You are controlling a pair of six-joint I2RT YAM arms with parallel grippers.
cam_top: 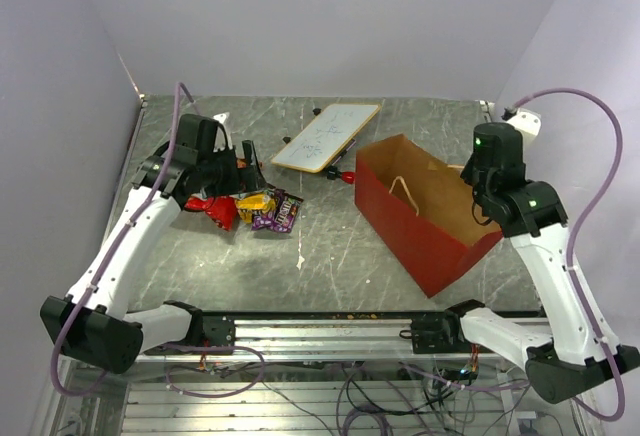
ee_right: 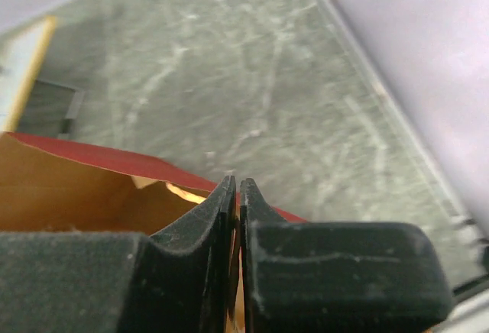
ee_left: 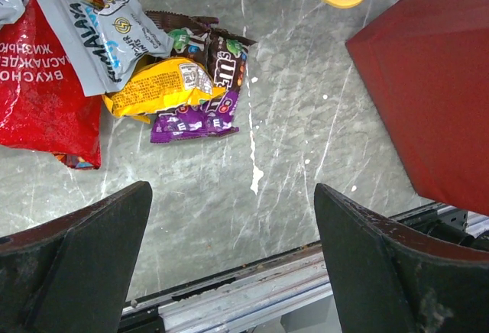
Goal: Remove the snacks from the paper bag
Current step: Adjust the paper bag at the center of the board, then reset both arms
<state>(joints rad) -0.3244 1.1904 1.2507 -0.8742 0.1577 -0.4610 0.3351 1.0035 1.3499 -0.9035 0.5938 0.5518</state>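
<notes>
The red paper bag (cam_top: 420,221) stands open at the right, its brown inside and a cord handle (cam_top: 405,191) showing. My right gripper (cam_top: 487,208) is shut on the bag's far handle; in the right wrist view the gripper (ee_right: 237,184) pinches the cord. The snacks lie on the table at the left: red chip bag (ee_left: 42,88), light blue packet (ee_left: 92,35), yellow packet (ee_left: 157,85), dark brown packet (ee_left: 225,58), purple packet (ee_left: 191,123). My left gripper (cam_top: 232,168) hovers above them, open and empty (ee_left: 233,195). The bag's floor is hidden.
A white board (cam_top: 325,136) with scribbles lies at the back centre, with a small red-and-black marker (cam_top: 343,175) beside the bag's far corner. Walls close the table on the left, back and right. A metal rail (cam_top: 330,331) runs along the near edge.
</notes>
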